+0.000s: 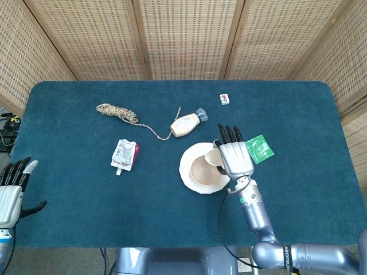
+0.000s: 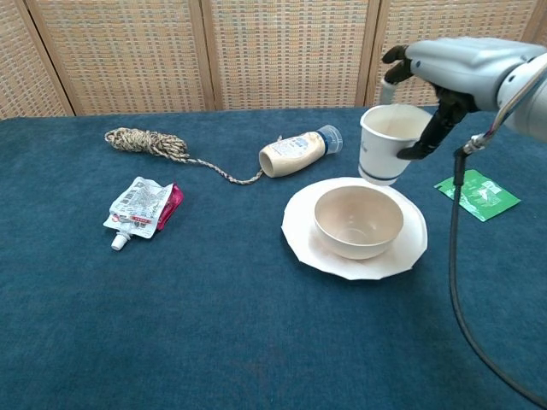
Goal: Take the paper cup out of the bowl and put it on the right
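Note:
My right hand grips the white paper cup by its rim and holds it in the air, above and just right of the beige bowl. In the head view the cup shows only partly under the hand, at the bowl's right edge. The bowl is empty and sits on a white plate. Off the table's left front corner, my left hand hangs with fingers apart and holds nothing.
A cream squeeze bottle lies just behind the plate. A green packet lies to the right of the plate. A coil of rope, a silver and red pouch and a small white tile lie farther off.

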